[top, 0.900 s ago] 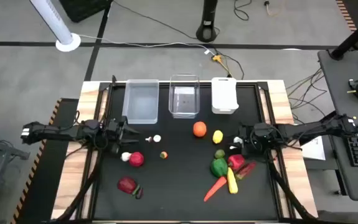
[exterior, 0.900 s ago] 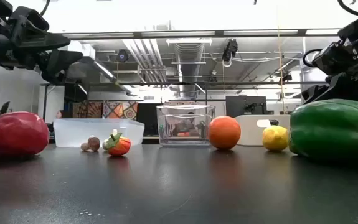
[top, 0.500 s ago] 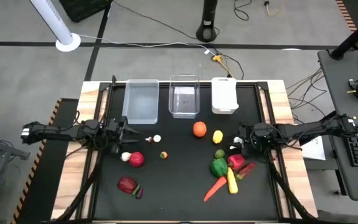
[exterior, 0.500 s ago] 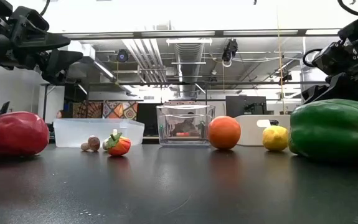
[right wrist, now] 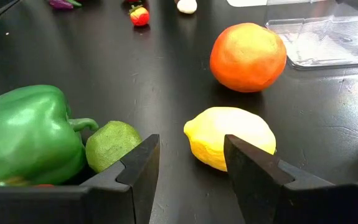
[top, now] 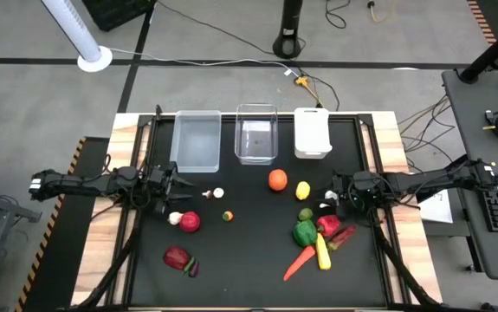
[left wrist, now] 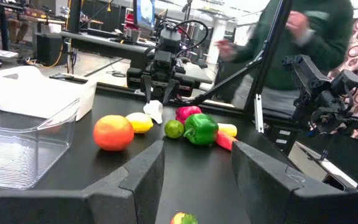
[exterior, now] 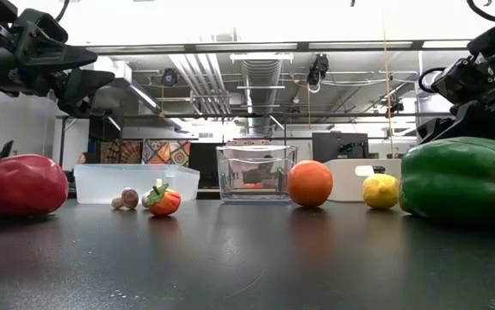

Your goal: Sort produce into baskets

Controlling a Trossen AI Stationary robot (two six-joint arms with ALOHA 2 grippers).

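Three baskets stand in a row at the far edge: a clear one point(top: 197, 141), a clear one point(top: 256, 134) and a white one point(top: 312, 133). The produce lies loose on the black table. An orange point(top: 277, 179), lemon point(top: 302, 190), lime point(top: 305, 214), green pepper point(top: 304, 232), carrot point(top: 299, 262) and corn point(top: 322, 251) lie to the right. A red apple point(top: 190, 222), mushroom point(top: 217, 193) and strawberry point(top: 227, 216) lie to the left. My left gripper point(top: 182, 185) is open and empty above the table, left of the mushroom. My right gripper point(right wrist: 190, 146) is open and empty, right of the lemon point(right wrist: 228, 137).
A red piece point(top: 176, 256) and a purple piece point(top: 191, 268) lie near the front left. A white garlic point(top: 175, 218) lies beside the apple. The table's middle point(top: 249, 243) is bare. A person point(left wrist: 309, 37) stands beyond the table's right side.
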